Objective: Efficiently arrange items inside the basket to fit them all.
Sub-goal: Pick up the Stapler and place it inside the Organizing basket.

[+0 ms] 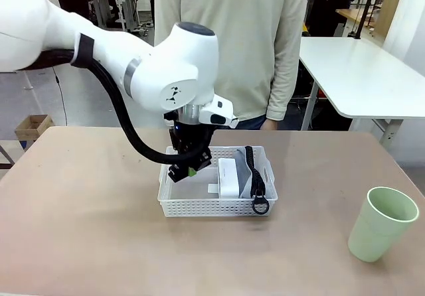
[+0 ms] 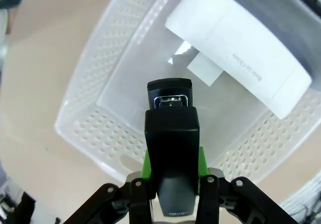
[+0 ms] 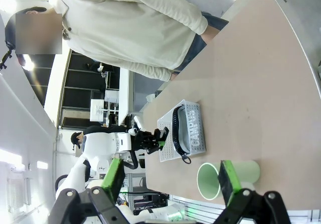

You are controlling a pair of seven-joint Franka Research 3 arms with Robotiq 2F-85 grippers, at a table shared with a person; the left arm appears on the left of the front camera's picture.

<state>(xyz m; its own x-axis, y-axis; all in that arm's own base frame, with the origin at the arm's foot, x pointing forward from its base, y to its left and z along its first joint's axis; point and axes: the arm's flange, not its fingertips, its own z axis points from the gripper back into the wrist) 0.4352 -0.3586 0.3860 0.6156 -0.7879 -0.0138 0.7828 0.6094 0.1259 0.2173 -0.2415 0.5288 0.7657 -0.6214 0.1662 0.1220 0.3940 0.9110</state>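
My left gripper is clamped on the stapler, over the basket's free side; if it tilts, I clip the block.

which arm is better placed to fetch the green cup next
Right. The right jaws stand open facing the pale green plastic cup, right of the white lattice plastic basket; the left jaws are shut on the black stapler.

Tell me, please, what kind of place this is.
Probably a robotics lab or test workshop. A white robot arm reaches over a brown table with a person standing opposite, and a white table and cluttered desks stand behind.
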